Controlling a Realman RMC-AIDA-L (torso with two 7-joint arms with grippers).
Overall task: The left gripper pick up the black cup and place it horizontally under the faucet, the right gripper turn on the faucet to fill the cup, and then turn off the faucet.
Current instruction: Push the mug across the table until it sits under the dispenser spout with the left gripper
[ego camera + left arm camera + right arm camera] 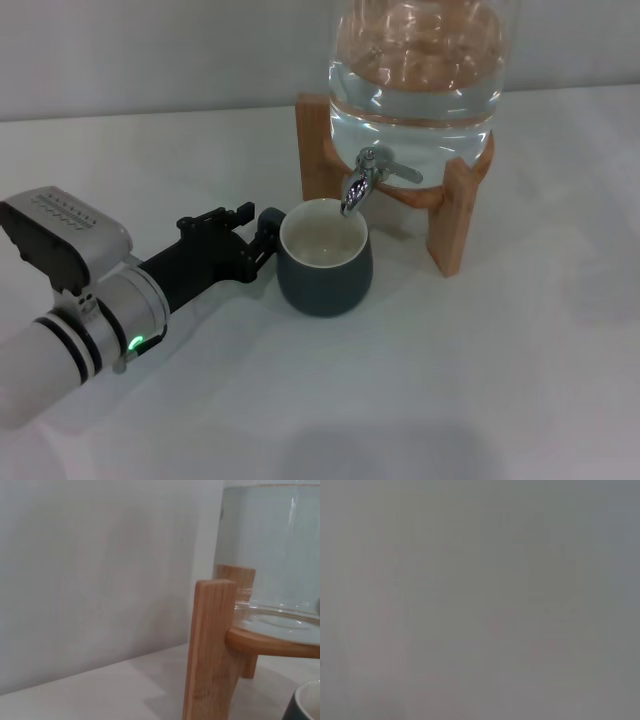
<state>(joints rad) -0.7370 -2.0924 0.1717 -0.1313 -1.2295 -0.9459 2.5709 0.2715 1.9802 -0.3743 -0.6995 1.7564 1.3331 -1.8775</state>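
The black cup point(325, 275) stands upright on the white table, its cream inside showing no water. The faucet point(362, 185) hangs just above the cup's far rim, with its thin lever pointing toward the right. It comes out of the clear water jar point(415, 80), which rests on a wooden stand point(452, 225). My left gripper point(262, 235) reaches in from the left and is part open at the cup's left side, where the handle shows at its fingertips. In the left wrist view only a sliver of the cup's rim point(306, 702) shows. The right gripper is out of view.
The stand's near leg point(210, 650) fills the middle of the left wrist view, with the wall behind it. White tabletop point(500, 380) stretches in front of and to the right of the cup. The right wrist view is plain grey.
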